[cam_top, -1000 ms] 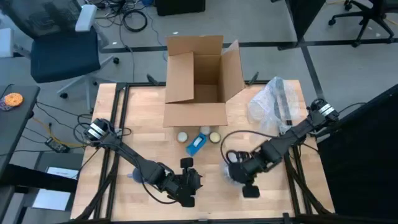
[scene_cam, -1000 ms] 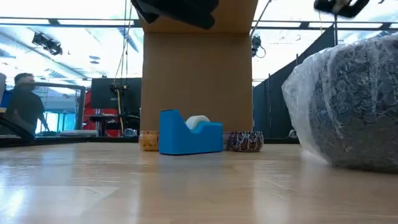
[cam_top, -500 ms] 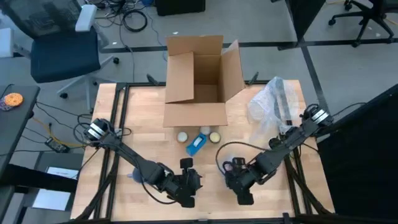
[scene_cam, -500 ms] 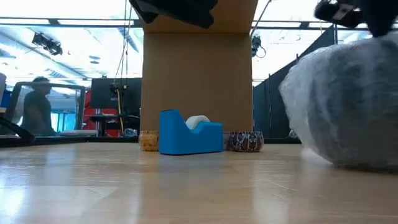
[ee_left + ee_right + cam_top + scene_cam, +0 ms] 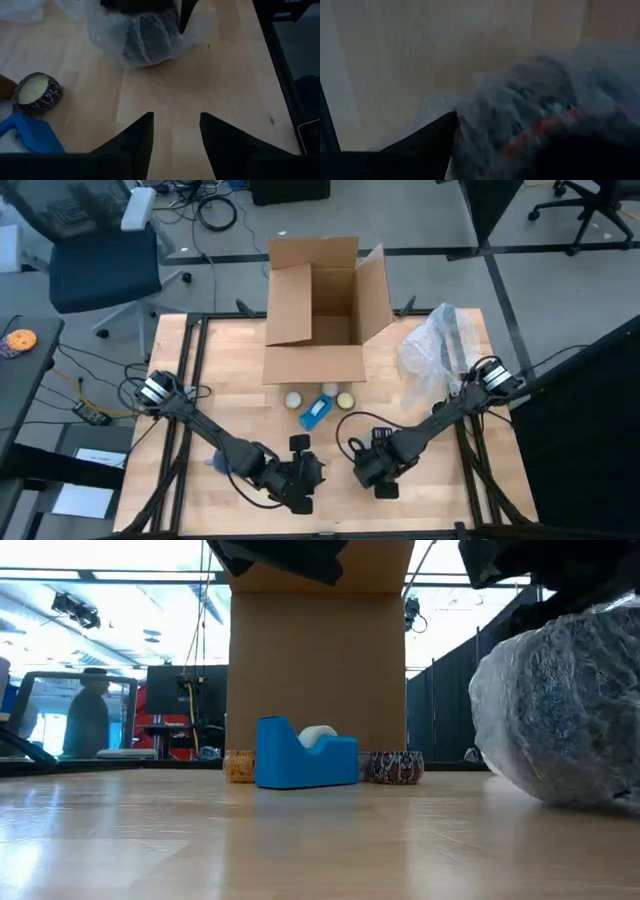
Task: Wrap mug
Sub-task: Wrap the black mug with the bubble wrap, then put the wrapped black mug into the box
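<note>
Right end effector (image 5: 372, 470): mine, low over the front of the tabletop (image 5: 230, 360), pressed against the wrapped mug. From the wrist view I see one dark finger (image 5: 427, 137) beside the bubble wrap, but I cannot tell how far my fingers are apart or whether they actually grip it.

Left end effector (image 5: 176, 135): mine too, waiting near the front edge just beside the bundle, fingers spread apart with nothing between them.

Mug (image 5: 142, 35): dark and patterned, sitting on the tabletop at the front, right of centre, enclosed in clear bubble wrap. In the low view the bundle (image 5: 565, 710) rests on the wood.

Progress: I judge the wrapping largely done, since plastic covers the mug on every side I can see. Loose film flares at the edges, so what seems left is tucking and taping it, then perhaps boxing it. I cannot see any tape on the bundle.

Counts: one wrapped mug; one blue tape dispenser (image 5: 316, 412); three small candles (image 5: 293, 400) around the dispenser, one on each side and one behind; one open cardboard box (image 5: 318, 310) at the back; one heap of spare bubble wrap (image 5: 440, 345) at the right rear; two arms.
</note>
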Robot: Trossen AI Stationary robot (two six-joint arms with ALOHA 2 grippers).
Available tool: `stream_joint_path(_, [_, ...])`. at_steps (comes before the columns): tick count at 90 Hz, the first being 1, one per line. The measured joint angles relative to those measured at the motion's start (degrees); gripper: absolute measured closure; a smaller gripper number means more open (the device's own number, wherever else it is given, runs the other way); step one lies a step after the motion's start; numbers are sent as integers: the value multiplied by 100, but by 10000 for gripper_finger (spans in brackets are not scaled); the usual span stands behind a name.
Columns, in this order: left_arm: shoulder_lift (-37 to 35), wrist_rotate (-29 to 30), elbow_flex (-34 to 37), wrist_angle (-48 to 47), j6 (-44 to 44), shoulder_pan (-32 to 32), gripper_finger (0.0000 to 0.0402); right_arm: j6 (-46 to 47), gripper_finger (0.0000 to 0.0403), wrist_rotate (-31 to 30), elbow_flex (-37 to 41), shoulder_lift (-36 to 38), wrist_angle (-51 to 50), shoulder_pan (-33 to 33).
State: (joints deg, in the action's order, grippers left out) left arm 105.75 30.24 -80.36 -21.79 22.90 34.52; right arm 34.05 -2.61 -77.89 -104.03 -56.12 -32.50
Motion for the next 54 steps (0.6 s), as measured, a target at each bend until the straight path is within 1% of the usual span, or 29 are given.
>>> stream_joint_path(14, [0,0,0,0,-1,0,255,379,165,-417,-359,416,-453,-205])
stream_joint_path(28, [0,0,0,3,4,-2,255,737,170,-743,-364,682,-542,-351])
stream_joint_path(41, [0,0,0,6,14,4,255,878,168,-531,-160,541,-382,-300])
stream_joint_path(54, [0,0,0,1,24,4,255,722,163,75,267,240,128,-170])
